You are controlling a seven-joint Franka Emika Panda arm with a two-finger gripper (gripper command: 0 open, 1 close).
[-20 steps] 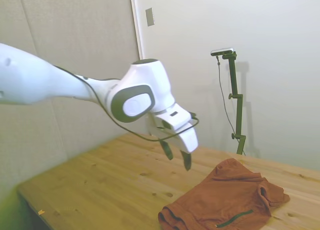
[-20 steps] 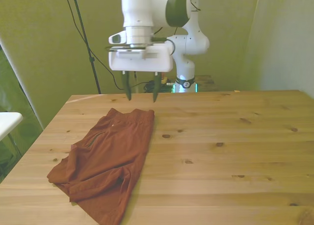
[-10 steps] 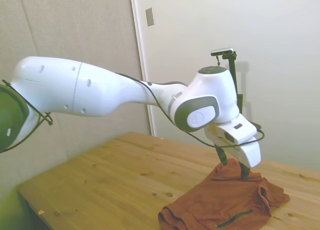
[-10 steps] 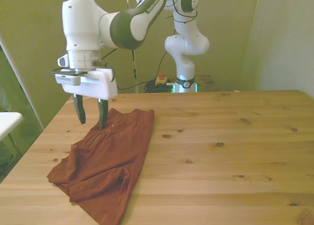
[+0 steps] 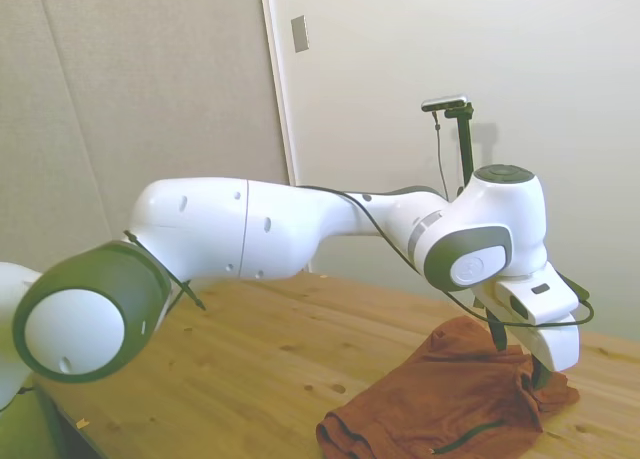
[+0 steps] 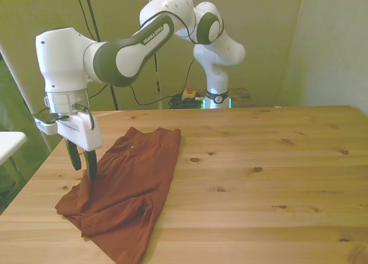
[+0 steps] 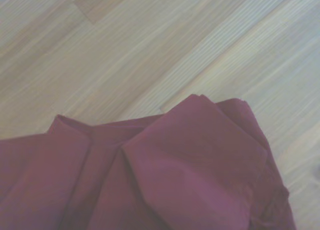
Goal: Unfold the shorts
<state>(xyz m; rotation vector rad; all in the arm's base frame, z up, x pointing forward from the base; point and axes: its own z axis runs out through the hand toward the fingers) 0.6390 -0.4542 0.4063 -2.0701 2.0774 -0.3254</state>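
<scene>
Shorts (image 6: 123,192) lie folded and rumpled on the wooden table (image 6: 259,178), toward the front view's left. Gripper (image 6: 82,165) hangs low at the shorts' 9 o'clock edge, fingers spread apart, pinching nothing, tips just above or at the cloth. Wrist view: folded fabric corner (image 7: 200,155) over bare wood.
</scene>
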